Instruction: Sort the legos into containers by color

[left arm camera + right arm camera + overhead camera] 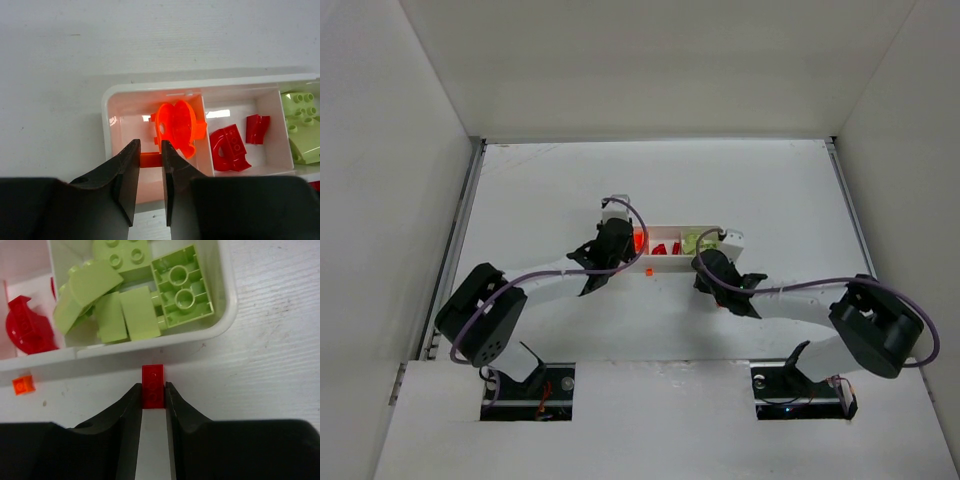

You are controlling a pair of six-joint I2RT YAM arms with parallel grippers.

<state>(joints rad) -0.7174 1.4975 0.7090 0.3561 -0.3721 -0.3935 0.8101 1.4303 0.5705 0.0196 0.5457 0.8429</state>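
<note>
The white tray (732,238) holds orange legos (177,125) in its left compartment, red legos (230,147) in the middle one and yellow-green legos (125,295) in the right one. My left gripper (150,159) hangs over the left compartment, shut on a small orange brick (150,160). My right gripper (153,390) is just in front of the tray's near wall (150,347), below the green compartment. It is shut on a small red brick (153,385) low over the table.
A tiny orange brick (23,385) lies on the table in front of the tray; it also shows in the top view (648,270). A small red-orange speck (720,306) shows beside the right arm. White walls enclose the table on three sides.
</note>
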